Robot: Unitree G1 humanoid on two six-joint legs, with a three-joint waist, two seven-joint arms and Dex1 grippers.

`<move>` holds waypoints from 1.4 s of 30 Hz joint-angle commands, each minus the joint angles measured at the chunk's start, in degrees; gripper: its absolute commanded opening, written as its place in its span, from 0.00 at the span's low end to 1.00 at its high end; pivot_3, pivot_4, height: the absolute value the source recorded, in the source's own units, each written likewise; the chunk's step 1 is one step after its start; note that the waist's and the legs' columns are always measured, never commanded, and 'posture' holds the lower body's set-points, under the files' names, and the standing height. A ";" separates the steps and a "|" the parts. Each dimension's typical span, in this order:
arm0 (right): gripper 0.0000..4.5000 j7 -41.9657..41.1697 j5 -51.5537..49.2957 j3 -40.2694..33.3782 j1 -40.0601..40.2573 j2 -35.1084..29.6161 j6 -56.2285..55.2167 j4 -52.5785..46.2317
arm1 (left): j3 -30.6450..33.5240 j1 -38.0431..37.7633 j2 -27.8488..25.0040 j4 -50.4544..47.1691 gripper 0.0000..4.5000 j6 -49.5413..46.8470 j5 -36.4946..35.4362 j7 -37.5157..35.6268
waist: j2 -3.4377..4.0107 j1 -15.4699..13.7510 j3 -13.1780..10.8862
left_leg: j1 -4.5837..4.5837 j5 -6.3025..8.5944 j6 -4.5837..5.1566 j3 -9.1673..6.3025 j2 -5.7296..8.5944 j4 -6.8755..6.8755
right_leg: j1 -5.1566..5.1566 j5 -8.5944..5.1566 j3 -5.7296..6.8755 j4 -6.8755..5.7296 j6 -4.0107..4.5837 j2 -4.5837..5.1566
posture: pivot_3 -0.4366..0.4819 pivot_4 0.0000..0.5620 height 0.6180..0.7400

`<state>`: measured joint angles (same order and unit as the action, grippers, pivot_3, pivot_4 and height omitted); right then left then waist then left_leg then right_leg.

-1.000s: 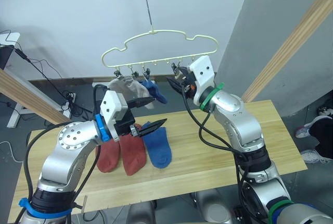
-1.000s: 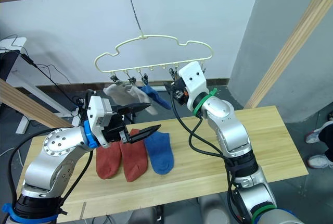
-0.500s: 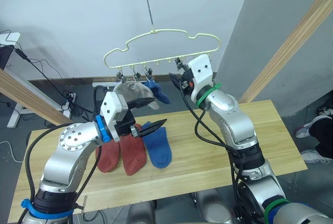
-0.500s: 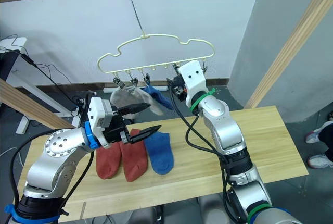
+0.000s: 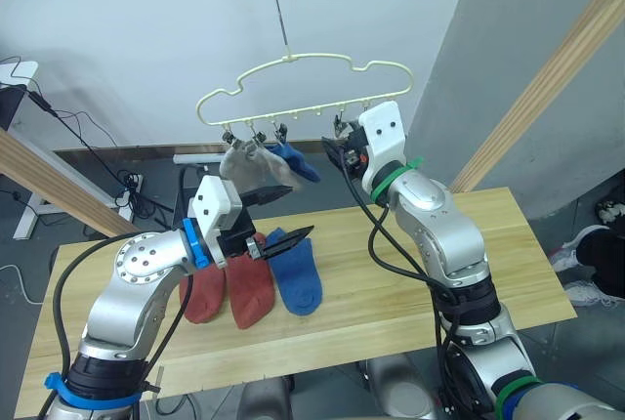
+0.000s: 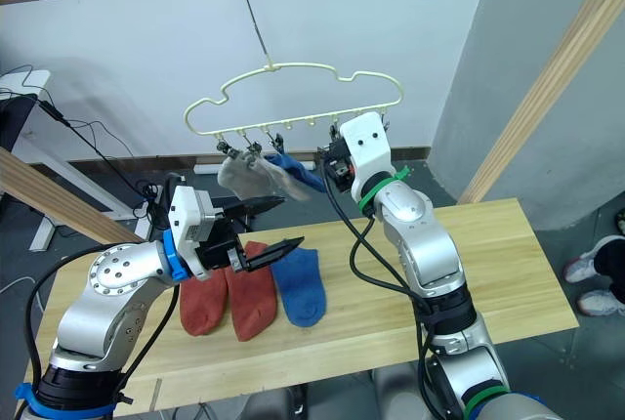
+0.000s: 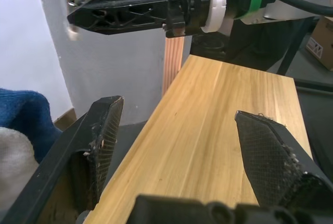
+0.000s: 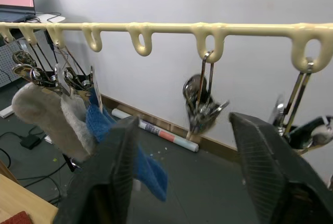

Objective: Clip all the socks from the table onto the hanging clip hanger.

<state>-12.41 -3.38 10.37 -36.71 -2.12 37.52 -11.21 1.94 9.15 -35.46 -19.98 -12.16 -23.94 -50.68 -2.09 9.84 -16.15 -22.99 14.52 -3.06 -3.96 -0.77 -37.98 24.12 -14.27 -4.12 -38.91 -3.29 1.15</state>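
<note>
While our right gripper [image 8: 182, 172] stayed about level by the clip hanger [image 5: 303, 78], jaws apart and empty, the hung socks [image 5: 259, 161] swung. Left gripper [image 5: 278, 215] is open, empty. Three socks remain on the table [image 5: 391, 273]; half left.

Three socks [image 5: 256, 283] on table [image 5: 410, 273] — hanger [image 5: 303, 88] above.

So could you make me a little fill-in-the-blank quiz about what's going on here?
1. The pale yellow wire clip hanger holds ___ socks.
2. ___ rust-red fabric socks lie on the light wood table.
3. The flat blue sock lies on the red pair's ___ side.
4. Both black-fingered pincers, left and right, are ___.

Missing: three; two; right; open
</note>
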 commanded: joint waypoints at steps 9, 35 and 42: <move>0.66 1.28 0.25 -0.07 -0.69 1.65 -0.88 -0.95 | -0.12 -0.15 0.12 -0.88 0.84 1.46 0.66 -0.19 | 0.00 0.00 0.00 | 0.00 0.00 0.00 -0.01 0.00 0.00 | 0.00 0.00 0.00 0.01 0.00 0.00 | 0.23 0.37 1.00; 0.37 5.09 0.06 -0.96 -3.16 6.47 -2.12 3.15 | -0.70 -0.11 0.08 -1.29 0.84 1.08 1.01 -0.14 | 0.00 0.05 0.00 | 0.00 0.00 0.00 0.00 -0.01 0.01 | 0.01 0.00 0.00 0.01 0.00 0.00 | 0.23 0.37 1.00; 0.37 6.46 -0.17 -1.69 -3.22 7.66 -3.20 3.68 | -0.89 -0.07 0.19 -1.55 0.84 0.81 1.04 0.05 | 0.00 0.05 0.00 | -0.01 0.00 0.00 -0.01 -0.01 0.01 | 0.02 0.00 0.00 0.01 0.00 0.00 | 0.23 0.37 1.00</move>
<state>-7.01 -3.39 9.83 -39.05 4.79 36.05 -6.31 1.40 9.15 -35.46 -19.86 -12.01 -22.95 -50.66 -2.09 9.89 -16.15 -23.00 14.52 -3.06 -3.97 -0.77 -37.97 24.14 -14.27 -4.12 -38.90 -3.29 1.15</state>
